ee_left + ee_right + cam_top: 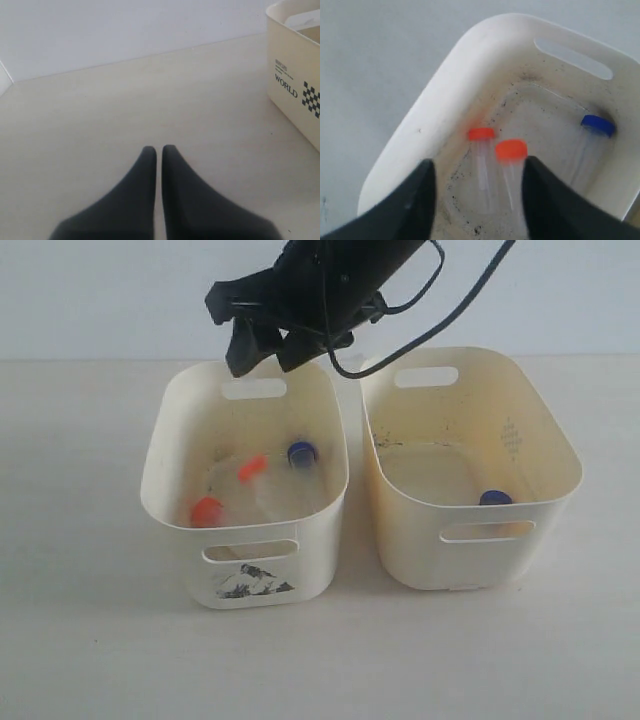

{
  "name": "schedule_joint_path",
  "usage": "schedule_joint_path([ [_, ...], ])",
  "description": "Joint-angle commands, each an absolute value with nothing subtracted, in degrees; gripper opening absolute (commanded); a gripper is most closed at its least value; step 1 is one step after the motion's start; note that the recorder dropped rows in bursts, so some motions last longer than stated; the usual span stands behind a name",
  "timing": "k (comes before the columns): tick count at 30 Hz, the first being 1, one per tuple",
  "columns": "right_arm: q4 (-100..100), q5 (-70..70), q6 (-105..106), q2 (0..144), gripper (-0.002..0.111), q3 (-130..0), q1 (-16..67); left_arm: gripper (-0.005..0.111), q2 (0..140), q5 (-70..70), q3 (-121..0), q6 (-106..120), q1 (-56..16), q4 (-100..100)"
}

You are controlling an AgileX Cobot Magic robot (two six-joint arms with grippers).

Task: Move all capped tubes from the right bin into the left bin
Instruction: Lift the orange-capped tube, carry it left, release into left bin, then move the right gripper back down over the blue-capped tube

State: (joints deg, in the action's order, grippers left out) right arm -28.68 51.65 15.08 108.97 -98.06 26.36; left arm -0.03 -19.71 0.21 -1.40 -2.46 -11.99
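Right tool (479,167) wide above three capped tubes (511,150)

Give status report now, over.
Right gripper open over left bin. Left gripper shut, empty. Three tubes inside; one blue tube in right bin. Nothing blocking it.

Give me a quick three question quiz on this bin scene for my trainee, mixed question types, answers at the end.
1. How many capped tubes show inside the left bin?
2. True or false: the right bin holds no tube.
3. The right gripper has its jaws: A) open, over the left bin; B) shut on a tube; C) down inside the right bin.
Key: 1) Three: two with orange caps, one with a blue cap. 2) False: one blue-capped tube lies there. 3) A.
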Motion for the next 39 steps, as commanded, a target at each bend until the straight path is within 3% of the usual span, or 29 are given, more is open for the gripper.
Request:
schedule_joint_path([
  [1,-25.0,52.1,10.6,107.4,0.002,-99.7,26.3,0.004,0.0,-19.4,0.0,-2.0,-2.5,-11.8],
  [5,-14.7,55.4,3.1,105.1,0.0,-102.3,26.3,0.004,0.0,-19.4,0.0,-2.0,-2.5,-11.8],
  [10,3.1,69.8,-15.2,103.6,0.0,-105.8,26.3,0.004,0.0,-19.4,0.0,-2.0,-2.5,-11.8],
  [13,10.0,70.0,-21.0,103.1,0.0,-105.7,26.3,0.004,0.0,-19.5,0.0,-2.0,-2.5,-11.8],
  [25,12.8,70.0,-23.4,102.7,0.0,-104.2,26.3,0.004,0.0,-19.5,0.0,-2.0,-2.5,-11.8],
  [39,12.3,70.0,-27.5,101.7,0.0,-86.6,21.0,0.004,0.0,-19.4,0.0,-2.0,-2.5,-11.8],
])
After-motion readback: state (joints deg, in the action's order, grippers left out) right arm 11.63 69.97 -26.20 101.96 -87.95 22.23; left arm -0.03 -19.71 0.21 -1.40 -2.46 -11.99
